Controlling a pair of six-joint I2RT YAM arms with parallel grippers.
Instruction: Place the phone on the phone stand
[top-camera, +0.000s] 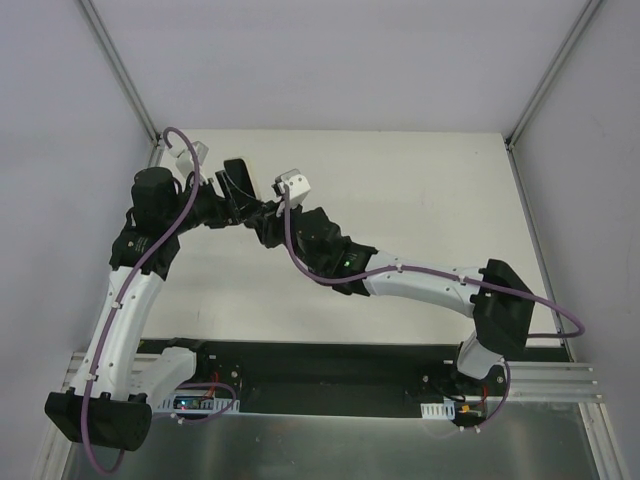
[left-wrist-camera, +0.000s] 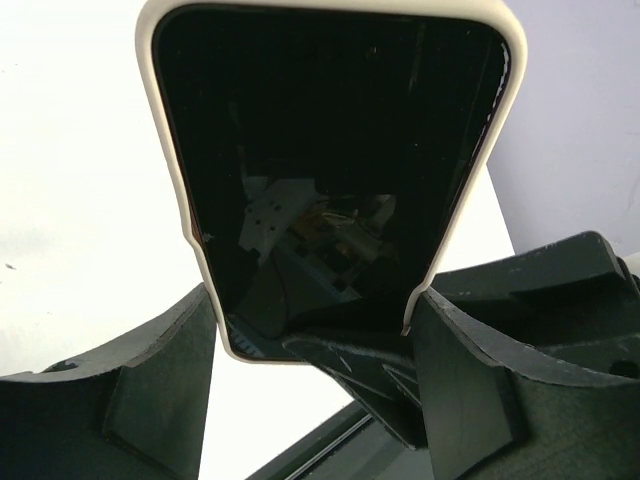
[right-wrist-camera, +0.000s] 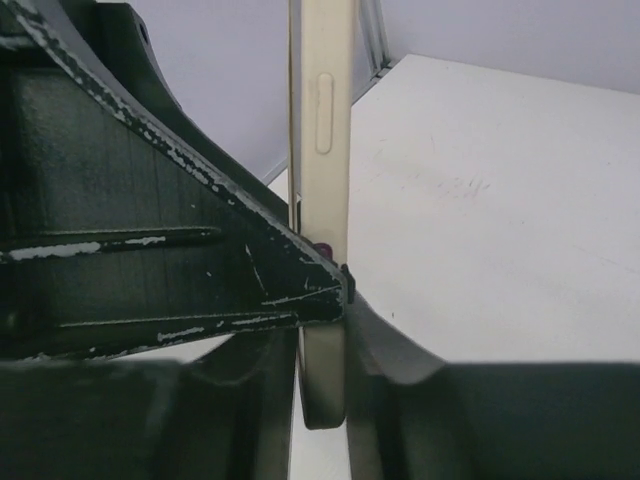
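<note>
The phone (left-wrist-camera: 320, 170) stands upright above the table's (top-camera: 430, 210) far-left corner, close to the left wall (top-camera: 60, 120), with open surface to its right. The left gripper (left-wrist-camera: 312, 300) clamps its long edges, and the right gripper (right-wrist-camera: 322, 345) pinches both faces at its lower end.

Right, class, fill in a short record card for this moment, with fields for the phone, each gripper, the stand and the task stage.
phone: black screen, cream edge, held by both arms near the far left of the table, seemingly clear of it
left gripper: shut on the phone's two long edges, near one end
right gripper: shut across the phone's front and back faces
phone stand: not seen in any view
task stage: phone gripped, not yet on the stand
</note>
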